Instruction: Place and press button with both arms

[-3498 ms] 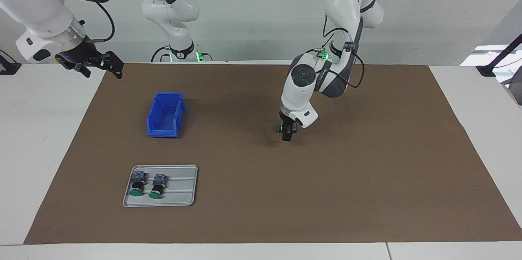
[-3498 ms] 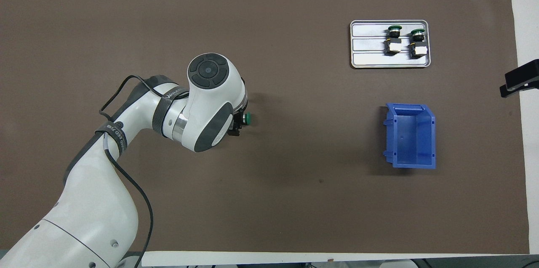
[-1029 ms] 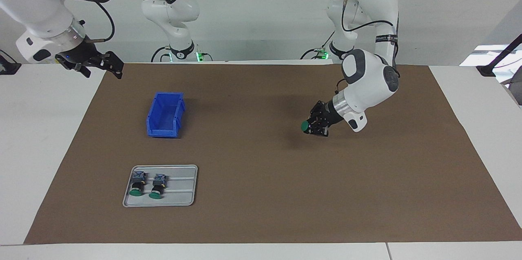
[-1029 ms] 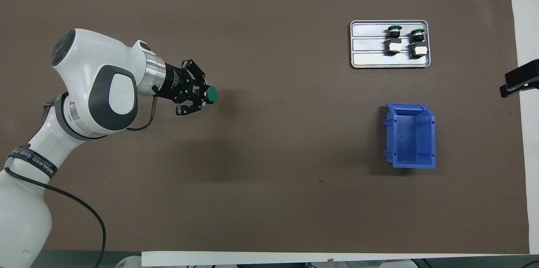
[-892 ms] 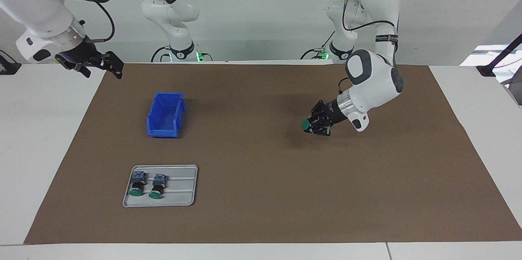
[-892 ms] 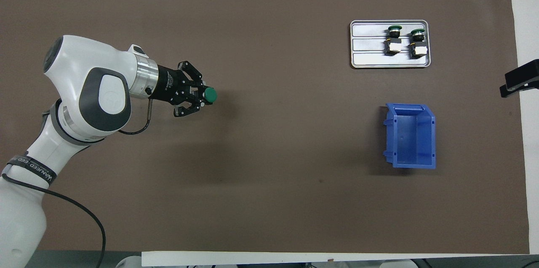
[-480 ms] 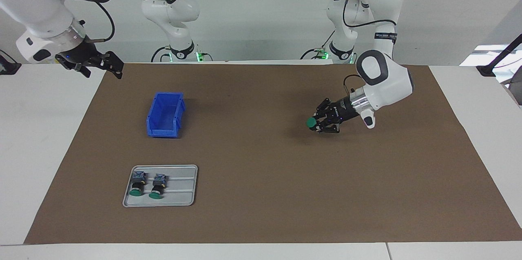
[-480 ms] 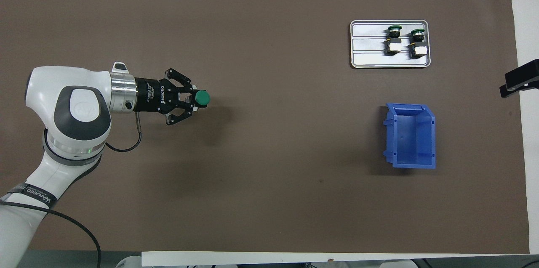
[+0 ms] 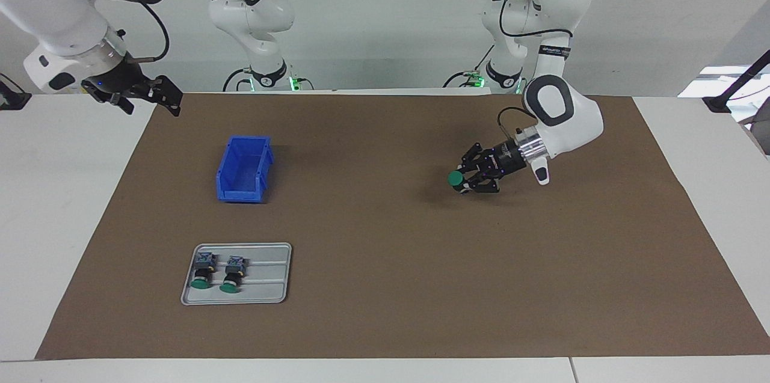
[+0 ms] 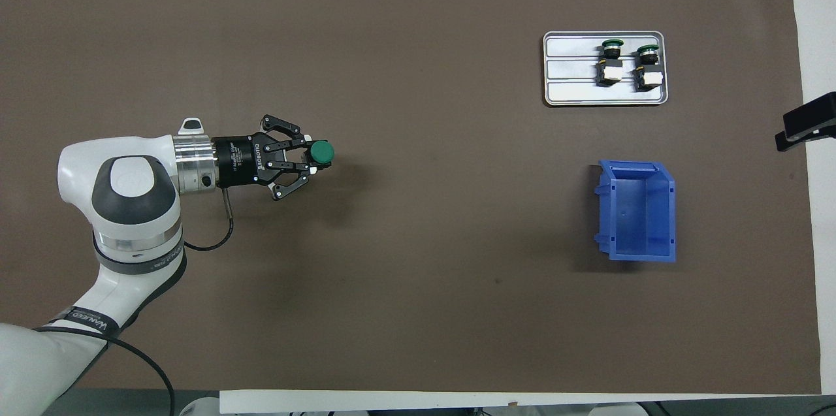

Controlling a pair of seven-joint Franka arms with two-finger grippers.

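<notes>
My left gripper (image 9: 464,180) (image 10: 313,158) is shut on a button (image 9: 455,178) (image 10: 321,152). It holds the button above the brown mat, over the left arm's half of the table, with the green cap pointing mostly up. Two more buttons (image 9: 203,270) (image 10: 611,63) lie in a grey tray (image 9: 274,290) (image 10: 568,70). My right gripper (image 9: 150,94) (image 10: 804,122) waits over the table's edge at the right arm's end.
A blue bin (image 9: 243,168) (image 10: 637,210) stands on the mat at the right arm's end, nearer to the robots than the grey tray. A brown mat (image 9: 385,287) covers most of the white table.
My left arm has swung its wrist from pointing down to nearly level and carried the button toward the left arm's end. The cap now faces mostly up. The right arm has not moved.
</notes>
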